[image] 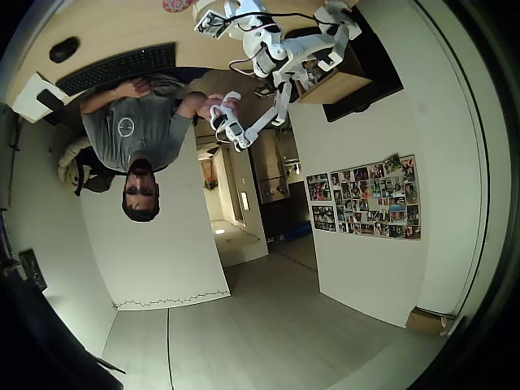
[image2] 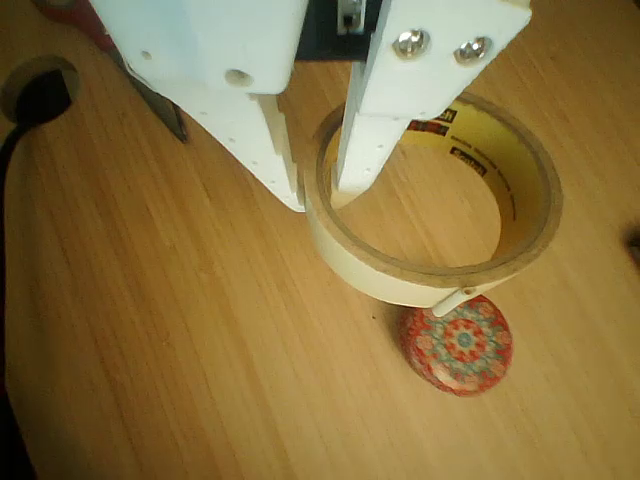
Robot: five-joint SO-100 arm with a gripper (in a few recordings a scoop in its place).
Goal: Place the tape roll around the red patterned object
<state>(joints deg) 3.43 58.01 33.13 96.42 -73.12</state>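
In the wrist view my gripper [image2: 322,195] is shut on the tape roll [image2: 400,283], a cream-yellow ring. One white finger is inside the hole and the other is against the outer wall on the ring's left side. The red patterned object [image2: 458,343], a small round disc with a mottled flower pattern, lies on the wooden table just below and to the right of the ring. It is outside the hole, and the ring's near rim reaches its top edge. In the overhead view the red disc [image: 176,4] sits at the top edge, left of my white arm [image: 268,41].
A black cable drops through a round hole [image2: 35,90] in the table at the upper left. The overhead view shows a keyboard [image: 118,67], a black mouse [image: 63,49] and a person [image: 134,130] seated at the desk.
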